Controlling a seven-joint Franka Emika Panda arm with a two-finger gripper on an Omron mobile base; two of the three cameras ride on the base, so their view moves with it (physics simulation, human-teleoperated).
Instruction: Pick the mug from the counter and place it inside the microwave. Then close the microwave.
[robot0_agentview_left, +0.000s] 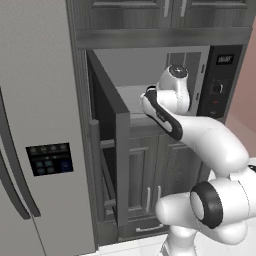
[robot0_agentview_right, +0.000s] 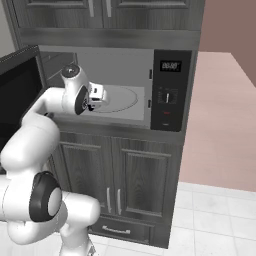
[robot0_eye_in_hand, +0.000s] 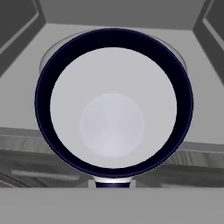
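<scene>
The mug (robot0_eye_in_hand: 112, 105) hangs right under the hand camera, mouth up, with a dark blue rim and a white inside. My gripper (robot0_agentview_right: 96, 100) is shut on the mug (robot0_agentview_right: 99, 94) at the front of the open microwave (robot0_agentview_right: 170, 90). The mug is above the front sill, with the round white turntable (robot0_agentview_right: 122, 97) just beyond it. In the hand view the mug hides most of the turntable (robot0_eye_in_hand: 48, 57) and my fingertips. The dark glass door (robot0_agentview_left: 107, 145) stands swung open to the left. The marble counter is out of view.
A grey fridge (robot0_agentview_left: 35, 125) stands left of the open door. Dark cabinets (robot0_agentview_right: 125, 185) sit below the microwave and more run above it. A pinkish-brown ledge (robot0_agentview_right: 220, 115) lies to the right. The microwave's grey side walls (robot0_eye_in_hand: 17, 30) close in around the mug.
</scene>
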